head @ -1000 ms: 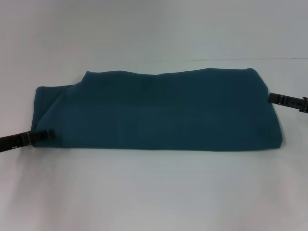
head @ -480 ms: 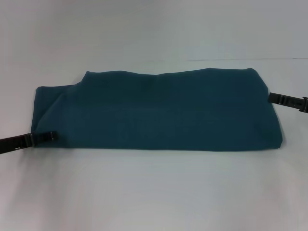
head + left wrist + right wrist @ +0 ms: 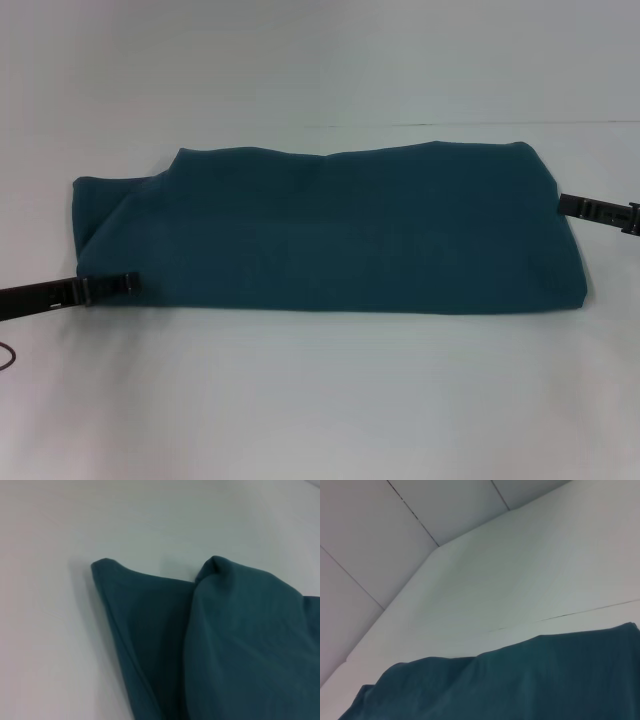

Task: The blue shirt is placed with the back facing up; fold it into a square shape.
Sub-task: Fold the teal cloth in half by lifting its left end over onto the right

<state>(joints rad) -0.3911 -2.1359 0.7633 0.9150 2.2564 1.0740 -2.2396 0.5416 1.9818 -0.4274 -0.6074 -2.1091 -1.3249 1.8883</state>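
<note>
The blue shirt (image 3: pixel 330 230) lies on the white table (image 3: pixel 320 400) as a long, wide band running left to right. My left gripper (image 3: pixel 128 283) comes in low from the left and is open at the shirt's near left corner. My right gripper (image 3: pixel 563 203) hovers by the right end of the band, at its far side. The left wrist view shows the blue shirt (image 3: pixel 240 645) folded in layers, with one flat corner sticking out. In the right wrist view the blue shirt (image 3: pixel 520 680) fills the lower part, with the table behind it.
A thin seam (image 3: pixel 480 124) crosses the table behind the shirt. A dark loop of cable (image 3: pixel 6 356) shows at the left edge below the left arm. White wall panels (image 3: pixel 380 540) stand beyond the table's far edge.
My left gripper has slid to the right, and the shirt's near left corner has moved inward with it. The right gripper has stayed put.
</note>
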